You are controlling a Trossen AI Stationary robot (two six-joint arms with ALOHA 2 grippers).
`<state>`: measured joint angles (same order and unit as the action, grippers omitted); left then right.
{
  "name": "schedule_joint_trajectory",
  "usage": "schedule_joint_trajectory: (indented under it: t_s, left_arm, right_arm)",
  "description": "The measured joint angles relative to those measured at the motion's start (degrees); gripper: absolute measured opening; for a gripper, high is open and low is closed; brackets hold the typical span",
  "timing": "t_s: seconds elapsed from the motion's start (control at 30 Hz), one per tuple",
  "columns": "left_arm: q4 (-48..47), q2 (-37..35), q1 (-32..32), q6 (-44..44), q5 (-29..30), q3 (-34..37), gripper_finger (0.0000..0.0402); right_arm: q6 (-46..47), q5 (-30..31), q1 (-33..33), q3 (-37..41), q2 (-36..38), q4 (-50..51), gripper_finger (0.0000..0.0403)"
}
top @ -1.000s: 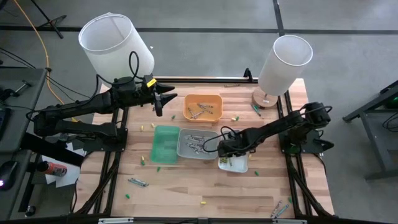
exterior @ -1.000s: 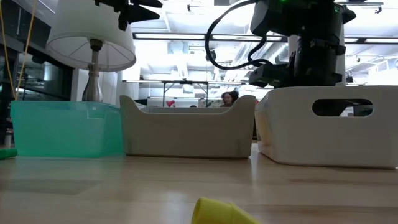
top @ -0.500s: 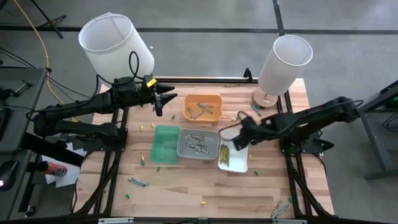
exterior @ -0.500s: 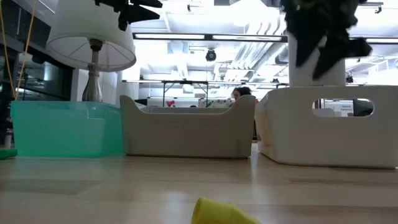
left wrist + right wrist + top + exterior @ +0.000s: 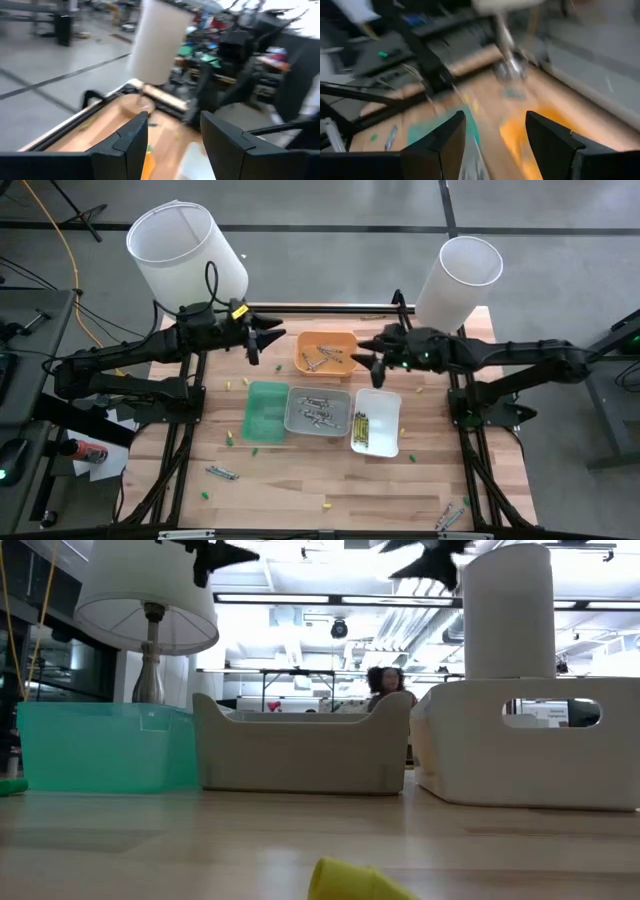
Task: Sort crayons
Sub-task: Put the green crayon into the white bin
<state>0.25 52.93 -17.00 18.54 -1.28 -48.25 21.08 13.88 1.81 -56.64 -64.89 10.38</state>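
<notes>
Yellow crayons (image 5: 360,428) lie in the white tray (image 5: 386,402). Grey crayons lie in the grey tray (image 5: 319,411) and in the orange tray (image 5: 326,352). The green tray (image 5: 266,413) stands left of the grey one. Loose crayons lie on the table, among them a grey one (image 5: 222,472) and a yellow one (image 5: 350,880) near the front. My right gripper (image 5: 368,356) hangs open high above the gap between the orange and white trays, holding nothing. My left gripper (image 5: 264,342) waits open, high and left of the orange tray.
Two lamps with white shades stand at the far corners, one on the left (image 5: 185,255) and one on the right (image 5: 455,280). Scattered crayons lie along the near edge (image 5: 450,515). Bare wood shows in front of the trays.
My right gripper has risen out of the white tray and gone toward the table's far edge, rolling and tipping up until it points nearly level beside the orange tray. The yellow crayons it stood over stay in the white tray.
</notes>
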Motion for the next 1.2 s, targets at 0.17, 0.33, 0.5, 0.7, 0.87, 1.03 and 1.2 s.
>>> schedule_joint_trajectory:
  t_s: [0.17,0.33,0.5,0.7,0.87,1.03,1.2]
  left_arm:
    - [3.4,0.0,0.4,-1.2,-6.7,0.0,0.017]
    - [4.0,0.0,1.1,-3.7,-6.9,0.0,0.017]
    - [4.0,0.1,1.1,-3.7,-6.8,0.0,0.017]
    - [3.9,0.2,1.1,-3.7,-6.7,0.0,0.017]
    - [3.9,0.2,1.1,-3.7,-6.7,0.0,0.017]
    - [3.9,0.2,1.0,-3.8,-6.6,0.0,0.017]
    - [3.9,0.2,0.8,-3.8,-6.5,0.0,0.017]
  right_arm:
    - [-15.2,-7.6,1.7,0.0,-3.5,-13.9,0.02]
    - [-18.9,-8.4,1.8,0.0,-4.6,-16.0,0.02]
    - [-18.5,-8.4,1.8,0.0,-4.5,-15.7,0.02]
    - [-18.4,-8.3,1.8,0.0,-4.5,-15.7,0.02]
    - [-14.4,-8.3,1.8,0.0,-4.5,-15.7,0.02]
    - [-10.8,-8.3,1.8,0.0,-4.5,-15.7,0.02]
    - [-10.6,-8.3,1.8,0.0,-4.5,-15.7,0.02]
